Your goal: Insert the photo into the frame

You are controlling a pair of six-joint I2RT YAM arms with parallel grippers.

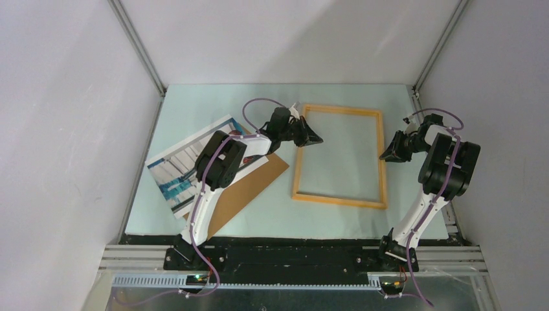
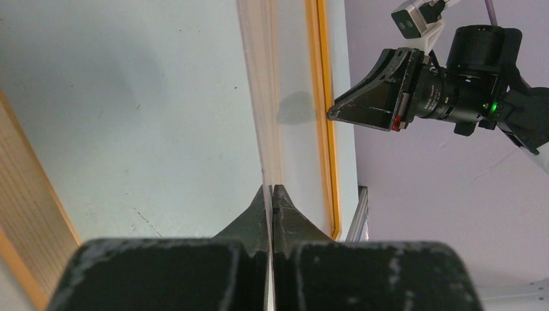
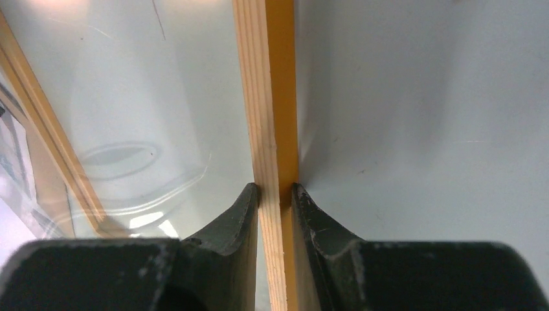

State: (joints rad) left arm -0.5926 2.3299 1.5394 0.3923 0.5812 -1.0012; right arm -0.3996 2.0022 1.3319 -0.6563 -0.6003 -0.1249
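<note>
- While its long rails run from 6 to 12 o'clock, the thin orange-yellow wooden rectangular picture frame (image 1: 336, 201) lies on the pale blue-green table (image 1: 213, 103). In the top view it sits a little toward 3 o'clock from the middle.
- The right end effector (image 3: 277, 188) is narrowed onto the frame's 3 o'clock rail. In the right wrist view one dark finger presses the pale wood face and the other the orange face, with the rail running straight up between them.
- The left end effector (image 2: 270, 189) reaches over the frame's 9 o'clock rail, near its 12 o'clock end, with its fingers closed tip to tip.
- In the left wrist view a thin, pale, see-through strip runs away from those tips. It is pinched between them.
- A glossy clear sheet is held tilted up over the frame and carries soft reflections.
- The rectangular paper photo with a white border (image 1: 169, 173), showing pale stripes and teal patches, lies face up at 9 o'clock from the frame. It is outside the frame and well apart from it, turned at an angle, partly hidden under the left arm (image 1: 217, 162) and apart from both end effectors.
- A plain brown backing board (image 1: 256, 184) lies between the photo and the frame, against the photo's 3 o'clock side. It appears to lie partly under the photo. Its corner is near the frame's 9 o'clock rail without touching it.
</note>
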